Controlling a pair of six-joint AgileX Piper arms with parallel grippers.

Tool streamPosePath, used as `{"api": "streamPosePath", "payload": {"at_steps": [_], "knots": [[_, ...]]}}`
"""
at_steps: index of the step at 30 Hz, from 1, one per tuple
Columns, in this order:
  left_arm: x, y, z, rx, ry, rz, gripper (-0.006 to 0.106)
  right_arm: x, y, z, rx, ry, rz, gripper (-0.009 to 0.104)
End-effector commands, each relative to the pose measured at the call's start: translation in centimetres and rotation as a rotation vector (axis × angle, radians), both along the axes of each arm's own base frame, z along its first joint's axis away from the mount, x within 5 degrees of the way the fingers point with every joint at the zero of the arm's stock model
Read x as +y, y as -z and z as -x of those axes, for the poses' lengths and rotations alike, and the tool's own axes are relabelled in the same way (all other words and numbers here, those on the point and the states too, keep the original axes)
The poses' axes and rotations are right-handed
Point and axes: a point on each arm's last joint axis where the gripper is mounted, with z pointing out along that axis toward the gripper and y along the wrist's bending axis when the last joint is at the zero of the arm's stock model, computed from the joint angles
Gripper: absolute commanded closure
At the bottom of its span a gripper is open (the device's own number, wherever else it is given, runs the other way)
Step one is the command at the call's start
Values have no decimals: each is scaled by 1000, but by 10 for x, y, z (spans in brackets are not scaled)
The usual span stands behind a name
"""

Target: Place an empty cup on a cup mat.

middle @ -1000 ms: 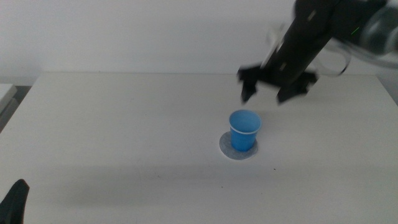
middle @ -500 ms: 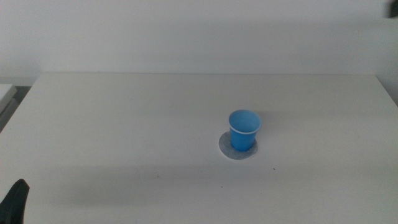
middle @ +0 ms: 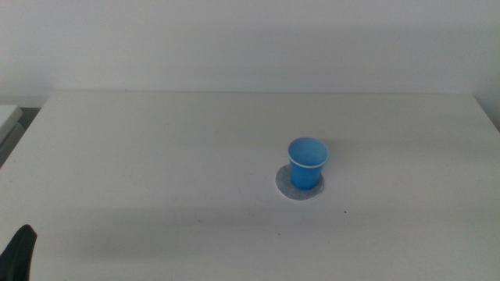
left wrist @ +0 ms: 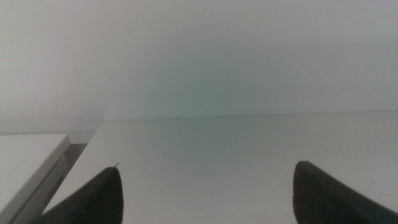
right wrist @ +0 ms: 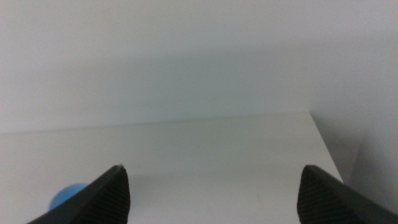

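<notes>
On the white table [middle: 156,156], seen from the overhead middle camera, the cup [middle: 308,162] stands upright on the cup mat [middle: 300,187], right of centre, its open mouth showing a blue interior and a pale rim; the speckled grey disc shows as a ring around the cup's base. Nothing grips or touches either item. Only a dark sliver of the left gripper [middle: 19,254] shows at the lower left corner of that view, well apart from the cup. From the left wrist camera, the left gripper [left wrist: 208,193] has its two dark jaws spread wide with bare tabletop between them, holding nothing, and the table's far edge meets a pale wall. From the right wrist camera, the right gripper [right wrist: 211,193] likewise has its jaws parted wide and empty over the table, with a small patch of the blue cup [right wrist: 67,195] visible just beside one jaw.
</notes>
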Motion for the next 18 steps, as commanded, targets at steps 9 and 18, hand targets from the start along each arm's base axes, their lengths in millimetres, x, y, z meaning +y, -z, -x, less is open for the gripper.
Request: {"api": "streamPosePath", "payload": {"at_steps": [9, 18], "knots": [[0, -2, 0, -17, 2, 6, 7, -1, -16, 44, -235, -1, -5, 9], [0, -2, 0, -17, 2, 6, 7, -5, -20, 62, -302, 24, 76, 9]]}}
